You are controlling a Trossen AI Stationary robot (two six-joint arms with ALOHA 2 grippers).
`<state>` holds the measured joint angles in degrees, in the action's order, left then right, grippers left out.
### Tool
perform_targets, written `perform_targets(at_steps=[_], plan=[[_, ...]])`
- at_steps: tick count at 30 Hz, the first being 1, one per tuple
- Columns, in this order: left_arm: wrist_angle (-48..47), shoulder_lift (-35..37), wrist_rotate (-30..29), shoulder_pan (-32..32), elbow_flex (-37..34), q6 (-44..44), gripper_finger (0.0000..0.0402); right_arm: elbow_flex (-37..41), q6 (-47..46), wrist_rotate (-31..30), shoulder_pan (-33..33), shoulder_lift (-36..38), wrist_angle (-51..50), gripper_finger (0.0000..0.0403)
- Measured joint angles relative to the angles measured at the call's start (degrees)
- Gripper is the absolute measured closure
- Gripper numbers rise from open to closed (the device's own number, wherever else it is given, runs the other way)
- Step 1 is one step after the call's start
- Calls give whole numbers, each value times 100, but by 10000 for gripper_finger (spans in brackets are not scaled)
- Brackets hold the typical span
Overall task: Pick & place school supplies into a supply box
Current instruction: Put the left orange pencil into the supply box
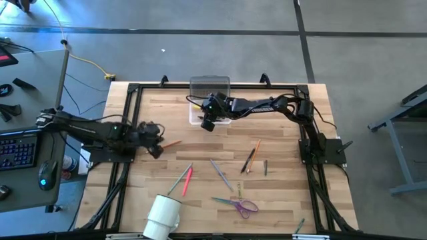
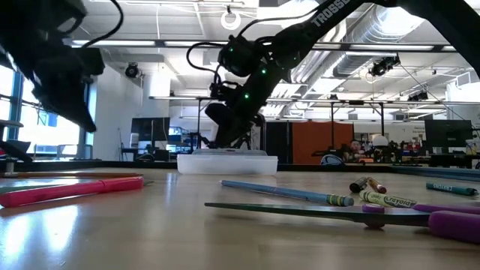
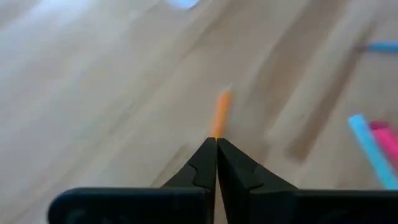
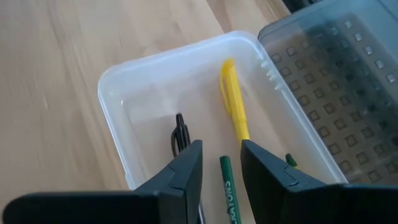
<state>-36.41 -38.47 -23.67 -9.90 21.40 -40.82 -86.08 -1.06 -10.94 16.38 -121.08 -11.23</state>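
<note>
The clear supply box point(image 1: 199, 120) sits at the table's far middle with its ribbed grey lid point(image 4: 336, 81) open. My right gripper point(image 4: 221, 146) hovers open above the tray point(image 4: 112, 81). A yellow pen point(image 4: 233, 99), a black item point(image 4: 180, 134) and a green crayon point(image 4: 227, 186) lie inside, the crayon under the gap between the fingers. My left gripper point(image 1: 160, 145) is at the table's left, shut, with an orange pencil point(image 1: 172, 143) beyond its tips. Scissors point(image 1: 240, 204), a pink marker point(image 1: 188, 179) and several pencils point(image 1: 250, 159) lie flat on the wood. My left gripper is above the orange pencil, which lies on the wood beyond the fingertips. The pencil points forward, along the fingers, toward the table's right.
A white cup point(image 1: 163, 213) lies on its side at the near edge. A black frame rail point(image 1: 127, 120) runs around the tabletop. Bare wood lies between the box and the scattered pencils. A desk with a keyboard point(image 1: 17, 150) stands left of the table.
</note>
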Motion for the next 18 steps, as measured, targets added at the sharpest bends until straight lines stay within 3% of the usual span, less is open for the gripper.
perform_targets(at_steps=[5,12,18], plan=[[1921,156,5,-64,-1051,475,300,0,0,122,0,0,86,308],[2602,98,-332,-62,-1648,609,209,0,0,295,0,0,128,308],[3117,-225,-264,-62,-1674,891,180,0,0,295,0,0,242,309]])
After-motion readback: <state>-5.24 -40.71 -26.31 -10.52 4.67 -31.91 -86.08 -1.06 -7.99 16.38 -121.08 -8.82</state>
